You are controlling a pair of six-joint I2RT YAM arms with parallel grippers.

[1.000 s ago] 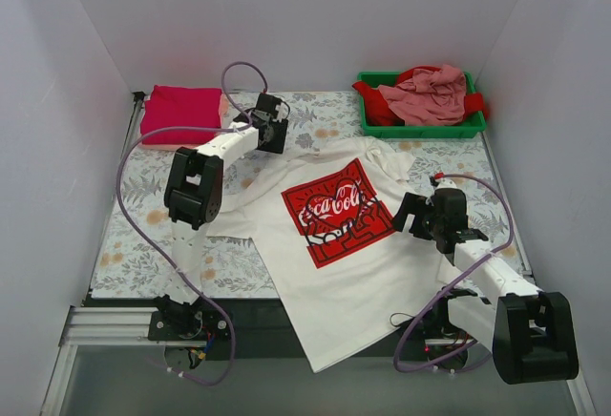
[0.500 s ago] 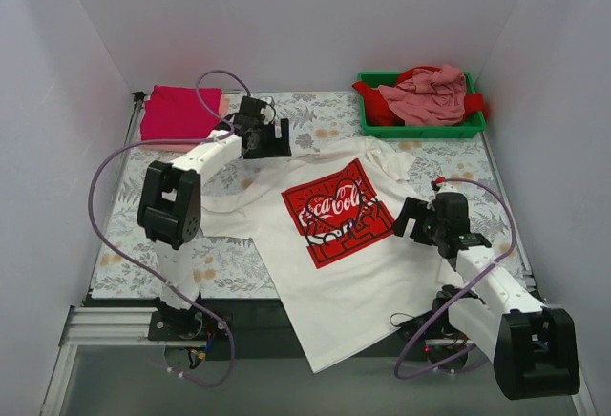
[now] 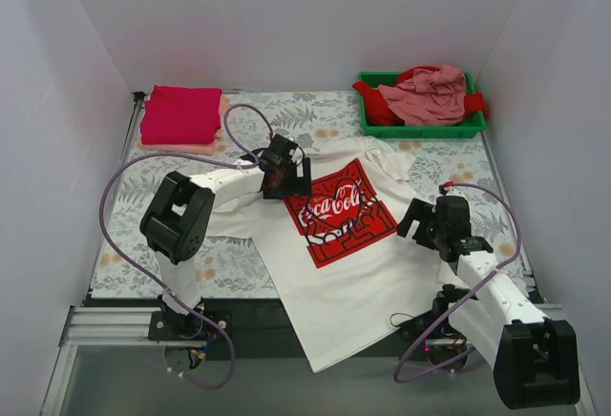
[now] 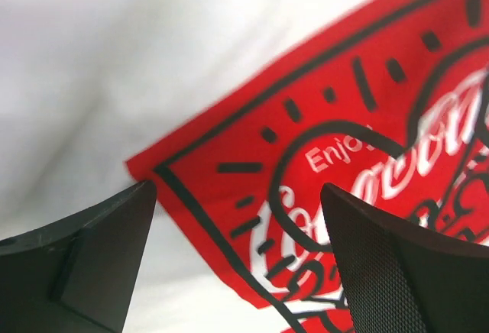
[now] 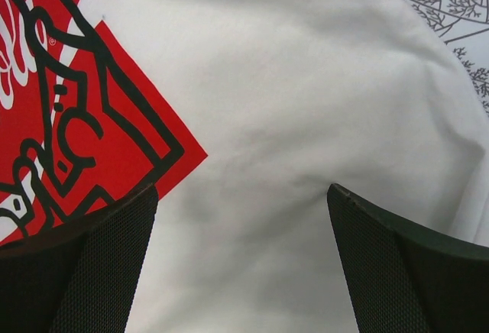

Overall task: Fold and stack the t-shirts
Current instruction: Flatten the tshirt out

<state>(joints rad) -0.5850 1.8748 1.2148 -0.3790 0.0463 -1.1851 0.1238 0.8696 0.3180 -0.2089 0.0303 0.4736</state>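
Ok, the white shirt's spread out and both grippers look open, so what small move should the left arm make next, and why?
Probably shift the left gripper outward to the white t-shirt's left sleeve and pinch its edge. It hangs open over the red print's corner, holding nothing, and the shirt lies unfolded, so folding the sleeve in seems a sensible start.

Finding: a robotics test cell in a laboratory, not a domestic or retail room. Plain white panels [image 3: 315, 15] box in the cloth-covered surface [image 3: 134, 235] at the left, top and right of the frame. The left arm [image 3: 224, 179] and right arm [image 3: 487, 278] stand at an aluminium rail [image 3: 105, 325] along the bottom, with purple cables [image 3: 101, 208] running exposed. Staged work items: a white t-shirt [image 3: 334, 282] at centre, a green tray [image 3: 420, 132] of garments at upper right, and a folded crimson stack [image 3: 181, 114] at upper left.
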